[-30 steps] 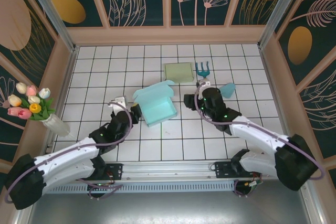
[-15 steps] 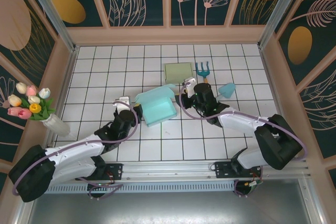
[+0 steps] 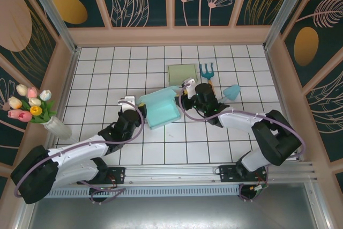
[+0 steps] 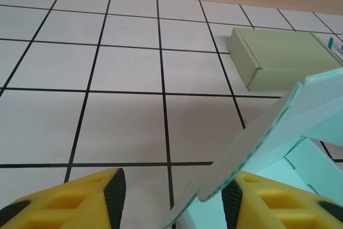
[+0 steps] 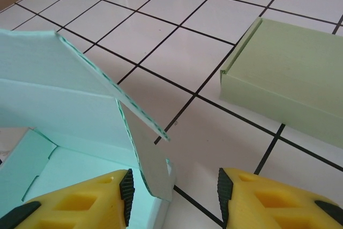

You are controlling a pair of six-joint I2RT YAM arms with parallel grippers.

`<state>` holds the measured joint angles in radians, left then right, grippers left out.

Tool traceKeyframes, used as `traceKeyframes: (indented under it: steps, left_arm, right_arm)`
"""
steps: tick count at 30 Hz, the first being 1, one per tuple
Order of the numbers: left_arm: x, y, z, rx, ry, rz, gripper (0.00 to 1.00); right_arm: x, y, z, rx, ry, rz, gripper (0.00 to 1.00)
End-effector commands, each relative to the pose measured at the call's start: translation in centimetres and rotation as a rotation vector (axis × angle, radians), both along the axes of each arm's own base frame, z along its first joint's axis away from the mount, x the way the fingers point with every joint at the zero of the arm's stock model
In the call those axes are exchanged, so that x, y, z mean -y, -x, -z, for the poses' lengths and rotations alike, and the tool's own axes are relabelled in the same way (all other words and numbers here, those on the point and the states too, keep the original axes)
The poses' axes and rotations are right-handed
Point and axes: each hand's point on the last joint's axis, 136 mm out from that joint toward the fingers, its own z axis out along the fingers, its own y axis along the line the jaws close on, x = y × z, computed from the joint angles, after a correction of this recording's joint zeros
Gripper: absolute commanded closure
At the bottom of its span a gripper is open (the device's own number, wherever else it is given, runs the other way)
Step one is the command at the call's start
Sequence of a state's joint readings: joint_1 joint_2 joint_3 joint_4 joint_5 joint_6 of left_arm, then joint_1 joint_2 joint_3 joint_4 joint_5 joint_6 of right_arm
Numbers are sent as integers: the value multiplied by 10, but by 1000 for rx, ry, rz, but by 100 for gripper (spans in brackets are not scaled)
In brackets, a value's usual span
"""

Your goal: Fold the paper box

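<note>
- The mint paper box sits mid-counter, a shallow tray with its lid panel raised and its side flaps loose.
- The wrist views bring out the flaps' fluted, corrugated cut edges. The overhead view gives the box's whole outline.
- The left gripper stands apart, with a slanted flap edge between its black pads, unpinched.
- The right gripper is likewise apart, a flap corner hanging between its yellow fingers.
- A closed olive-green box lies flat beyond, on glossy white tiles.

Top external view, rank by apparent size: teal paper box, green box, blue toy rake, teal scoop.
1. teal paper box
2. green box
3. blue toy rake and teal scoop: look about alike, not ranked.
</note>
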<state>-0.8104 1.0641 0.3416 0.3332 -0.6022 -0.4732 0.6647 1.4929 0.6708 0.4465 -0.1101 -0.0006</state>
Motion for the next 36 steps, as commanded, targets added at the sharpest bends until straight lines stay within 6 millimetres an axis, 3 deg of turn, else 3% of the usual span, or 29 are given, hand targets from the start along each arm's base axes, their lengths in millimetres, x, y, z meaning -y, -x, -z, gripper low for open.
traceKeyframes:
  steps: [1,7,16,28,36]
  left_arm:
    - [7,-6,-17,34,28,15,51]
    - [14,-8,-22,35,30,35,69]
    - [22,-14,-18,22,25,42,80]
    - [50,-25,-16,7,103,94,86]
    - [52,-24,-8,11,173,91,92]
  right_arm:
    - [-12,-9,-17,52,-43,-33,52]
    - [-19,-10,-18,46,-70,-56,55]
    - [-36,-1,-16,21,-107,-102,64]
    - [-46,10,-19,-14,-156,-55,78]
    - [-34,8,-4,-7,-110,9,80]
